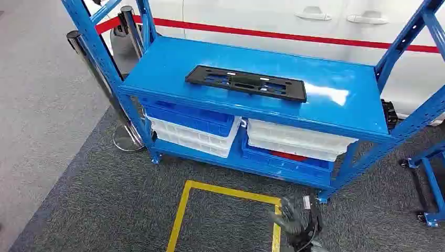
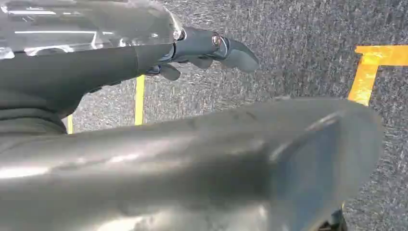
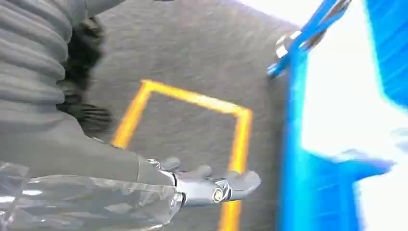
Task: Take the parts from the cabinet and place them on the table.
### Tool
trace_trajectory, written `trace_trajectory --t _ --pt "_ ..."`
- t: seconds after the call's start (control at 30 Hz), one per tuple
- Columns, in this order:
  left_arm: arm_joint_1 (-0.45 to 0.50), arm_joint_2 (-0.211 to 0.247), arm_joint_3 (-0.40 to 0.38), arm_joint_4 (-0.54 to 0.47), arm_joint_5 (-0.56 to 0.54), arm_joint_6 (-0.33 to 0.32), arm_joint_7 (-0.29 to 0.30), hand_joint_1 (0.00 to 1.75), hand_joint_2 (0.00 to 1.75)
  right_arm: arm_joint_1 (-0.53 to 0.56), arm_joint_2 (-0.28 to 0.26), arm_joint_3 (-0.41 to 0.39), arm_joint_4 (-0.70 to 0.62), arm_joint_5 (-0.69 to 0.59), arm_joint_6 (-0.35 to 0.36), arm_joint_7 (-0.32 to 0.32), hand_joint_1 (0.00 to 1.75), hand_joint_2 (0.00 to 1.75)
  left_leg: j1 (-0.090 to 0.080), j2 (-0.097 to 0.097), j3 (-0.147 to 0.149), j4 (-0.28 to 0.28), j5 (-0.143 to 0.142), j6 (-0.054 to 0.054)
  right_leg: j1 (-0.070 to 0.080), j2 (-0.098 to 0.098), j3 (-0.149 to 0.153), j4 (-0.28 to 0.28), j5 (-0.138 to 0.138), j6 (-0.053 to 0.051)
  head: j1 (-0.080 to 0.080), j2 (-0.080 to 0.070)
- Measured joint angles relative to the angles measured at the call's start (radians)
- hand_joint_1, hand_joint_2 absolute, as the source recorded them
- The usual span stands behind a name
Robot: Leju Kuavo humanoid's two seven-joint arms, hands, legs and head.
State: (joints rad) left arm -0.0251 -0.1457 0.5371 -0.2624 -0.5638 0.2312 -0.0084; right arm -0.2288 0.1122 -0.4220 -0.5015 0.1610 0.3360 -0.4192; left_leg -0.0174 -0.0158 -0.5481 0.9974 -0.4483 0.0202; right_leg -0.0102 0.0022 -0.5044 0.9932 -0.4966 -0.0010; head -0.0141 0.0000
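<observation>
Lying flat on blue metal shelf top (image 1: pixel 173 68): long black plastic plate (image 1: pixel 245 83). Wrist views: left hand (image 2: pixel 211 50) and right hand (image 3: pixel 211 185) empty, fingers loosely extended.

A flat black plastic part (image 1: pixel 245 83) — long, rectangular, with cut-out slots and small holes — lay on the top shelf of the blue cabinet (image 1: pixel 336 113), roughly centred, slightly skewed to the shelf's front edge, untouched.

No readable text, labels or numbers anywhere; small tag on the right hand (image 1: pixel 300 219) is too blurred to read.
</observation>
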Motion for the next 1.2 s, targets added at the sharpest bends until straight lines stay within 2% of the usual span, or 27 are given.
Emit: trace_trajectory --t 0.1,0.13,0.27,0.33,0.37,0.43,0.47,0.5,0.53,0.57,0.6,0.63,0.67,0.7,0.8,0.83,0.87,0.9,0.97,1.0,1.03,1.07,1.13,1.17,1.2 --pt "-0.003 -0.001 0.012 0.004 -0.012 0.001 -0.001 0.0 0.0 -0.003 0.007 0.054 -0.08 -0.028 0.025 -0.02 0.0 1.75 -0.001 0.0 -0.002 0.002 -0.002 0.003 0.0 0.0 0.0 0.0 0.0 0.001 0.0 0.0" --pt "-0.004 -0.001 0.016 0.005 -0.017 0.002 -0.002 0.0 0.0 -0.003 0.009 0.075 -0.11 -0.038 0.033 -0.026 0.0 0.0 -0.001 0.0 -0.003 0.004 -0.002 0.004 -0.001 0.0 -0.001 0.0 0.0 0.003 0.0 0.0" --pt "-0.009 -0.005 0.034 0.01 -0.034 0.006 -0.005 0.0 0.0 -0.004 0.019 0.161 -0.22 -0.077 0.062 -0.052 0.0 0.0 -0.002 0.0 -0.007 0.008 -0.005 0.013 -0.002 0.0 -0.001 -0.004 0.002 0.013 0.0 0.0" --pt "-0.011 -0.011 0.039 0.011 -0.044 0.009 -0.007 0.0 0.0 -0.006 0.021 0.211 -0.281 -0.095 0.075 -0.066 0.0 0.0 0.01 0.005 0.004 -0.016 0.008 0.024 -0.001 -0.001 0.0 0.009 -0.009 0.021 0.001 0.0" --pt "-0.013 -0.012 0.042 0.013 -0.05 0.012 -0.007 0.0 0.0 -0.008 0.021 0.238 -0.311 -0.106 0.082 -0.073 0.0 0.0 0.011 0.006 0.004 -0.02 0.01 0.029 0.001 -0.001 -0.024 0.053 -0.04 0.021 0.003 0.0" --pt "-0.017 -0.016 0.053 0.017 -0.06 0.013 -0.007 0.0 0.0 -0.008 0.021 0.289 -0.36 -0.123 0.093 -0.086 0.0 0.0 0.011 0.006 0.002 -0.02 0.01 0.03 -0.001 -0.001 -0.108 0.215 -0.115 0.024 0.002 0.0" --pt "-0.018 -0.017 0.057 0.018 -0.063 0.015 -0.007 0.0 0.0 -0.005 0.021 0.311 -0.382 -0.131 0.098 -0.091 0.0 0.0 0.01 0.006 0.002 -0.019 0.008 0.031 -0.002 -0.001 -0.147 0.284 -0.136 0.026 0.003 0.0" --pt "-0.018 -0.018 0.061 0.018 -0.066 0.016 -0.007 0.0 0.0 -0.002 0.021 0.333 -0.404 -0.138 0.102 -0.097 0.0 0.0 0.01 0.005 0.002 -0.018 0.005 0.03 -0.003 -0.001 -0.171 0.32 -0.133 0.028 0.003 0.0" --pt "-0.019 -0.019 0.063 0.019 -0.074 0.018 -0.007 0.0 0.0 0.0 0.021 0.364 -0.433 -0.148 0.108 -0.105 0.0 0.0 0.011 0.005 0.005 -0.016 0.001 0.028 -0.006 -0.001 -0.171 0.297 -0.096 0.029 0.003 0.0" --pt "-0.019 -0.019 0.066 0.019 -0.077 0.018 -0.007 0.0 0.0 0.0 0.021 0.389 -0.457 -0.156 0.113 -0.111 0.0 0.0 0.011 0.003 0.008 -0.015 -0.007 0.026 -0.008 -0.002 -0.152 0.245 -0.053 0.029 0.002 0.0" --pt "-0.019 -0.023 0.068 0.021 -0.084 0.019 -0.007 0.0 0.0 0.0 0.021 0.415 -0.484 -0.164 0.116 -0.119 0.0 0.0 0.012 0.003 0.014 -0.009 -0.013 0.022 -0.01 -0.002 -0.11 0.148 0.007 0.028 0.003 0.0" --pt "-0.021 -0.024 0.071 0.023 -0.088 0.02 -0.007 0.0 0.0 0.0 0.021 0.439 -0.508 -0.173 0.119 -0.125 0.0 0.0 0.012 0.004 0.02 -0.003 -0.022 0.017 -0.012 -0.002 -0.068 0.053 0.052 0.026 0.003 0.0" --pt "-0.023 -0.025 0.075 0.025 -0.096 0.021 -0.007 0.0 0.0 0.001 0.021 0.469 -0.533 -0.182 0.124 -0.133 0.0 0.0 0.008 0.005 0.015 -0.001 -0.029 0.01 -0.009 -0.002 -0.056 0.036 0.023 0.024 0.003 0.0" --pt "-0.03 -0.025 0.078 0.025 -0.103 0.022 -0.008 0.0 0.0 0.003 0.022 0.496 -0.556 -0.19 0.129 -0.142 0.0 0.0 0.006 0.004 0.014 0.006 -0.034 0.003 -0.003 0.0 -0.055 0.026 0.021 0.017 0.001 0.0" --pt "-0.037 -0.025 0.082 0.026 -0.124 0.025 -0.008 0.0 0.0 0.021 0.023 0.566 -0.635 -0.215 0.134 -0.164 0.0 0.0 0.009 0.006 0.021 0.001 -0.041 -0.013 0.0 0.001 -0.054 0.024 0.013 -0.001 0.002 0.0" --pt "-0.04 -0.024 0.083 0.026 -0.131 0.027 -0.007 0.0 0.0 0.023 0.024 0.599 -0.667 -0.221 0.137 -0.171 0.0 0.0 0.011 0.007 0.025 0.007 -0.05 -0.02 -0.009 0.002 -0.04 0.017 0.014 -0.008 0.001 0.0" --pt "-0.042 -0.025 0.084 0.026 -0.139 0.027 -0.008 0.0 0.0 0.024 0.024 0.627 -0.692 -0.23 0.139 -0.18 0.0 0.0 0.011 0.009 0.015 0.043 -0.062 -0.026 -0.011 0.002 -0.029 0.015 0.01 -0.014 -0.003 0.0" --pt "-0.047 -0.026 0.085 0.027 -0.147 0.027 -0.007 0.0 0.0 0.025 0.024 0.657 -0.718 -0.237 0.14 -0.185 0.0 0.0 0.014 0.009 -0.024 0.114 -0.089 -0.032 -0.011 0.0 -0.021 0.015 0.004 -0.018 -0.006 0.0" --pt "-0.052 -0.026 0.09 0.033 -0.159 0.028 -0.003 0.0 0.0 0.036 0.024 0.708 -0.761 -0.253 0.144 -0.197 0.0 0.0 0.021 0.009 -0.128 0.278 -0.142 -0.041 -0.01 -0.001 -0.008 0.015 -0.01 -0.019 -0.006 0.0" --pt "-0.052 -0.026 0.092 0.034 -0.168 0.029 0.0 0.0 0.0 0.042 0.024 0.735 -0.782 -0.262 0.146 -0.2 0.0 0.0 0.022 0.009 -0.174 0.335 -0.144 -0.043 -0.01 0.0 0.001 0.015 -0.02 -0.02 -0.007 0.0" --pt "-0.05 -0.026 0.095 0.035 -0.174 0.03 0.005 0.0 0.0 0.046 0.024 0.767 -0.805 -0.272 0.15 -0.204 0.0 0.0 0.023 0.009 -0.196 0.338 -0.115 -0.043 -0.01 0.004 0.013 0.014 -0.033 -0.019 -0.006 0.0" --pt "-0.05 -0.026 0.099 0.035 -0.179 0.032 0.006 0.0 0.0 0.049 0.025 0.793 -0.823 -0.282 0.153 -0.208 0.0 0.0 0.023 0.009 -0.192 0.291 -0.058 -0.041 -0.01 0.006 0.029 0.014 -0.046 -0.017 -0.006 0.0" --pt "-0.05 -0.026 0.107 0.039 -0.192 0.037 0.007 0.0 0.0 0.051 0.026 0.845 -0.863 -0.305 0.161 -0.212 0.0 0.0 0.023 0.01 -0.142 0.12 0.077 -0.033 -0.011 0.008 0.067 0.013 -0.073 -0.013 -0.006 0.0" --pt "-0.046 -0.026 0.109 0.043 -0.2 0.04 0.008 0.0 0.0 0.051 0.026 0.868 -0.879 -0.318 0.168 -0.215 0.0 0.0 0.019 0.011 -0.127 0.085 0.079 -0.027 -0.013 0.007 0.076 0.007 -0.086 -0.008 -0.003 0.0" --pt "-0.047 -0.026 0.112 0.047 -0.205 0.044 0.008 0.0 0.0 0.052 0.026 0.886 -0.887 -0.327 0.173 -0.217 0.0 0.0 0.009 0.012 -0.119 0.072 0.071 -0.022 -0.009 0.009 0.074 0.006 -0.09 0.001 -0.006 0.0"
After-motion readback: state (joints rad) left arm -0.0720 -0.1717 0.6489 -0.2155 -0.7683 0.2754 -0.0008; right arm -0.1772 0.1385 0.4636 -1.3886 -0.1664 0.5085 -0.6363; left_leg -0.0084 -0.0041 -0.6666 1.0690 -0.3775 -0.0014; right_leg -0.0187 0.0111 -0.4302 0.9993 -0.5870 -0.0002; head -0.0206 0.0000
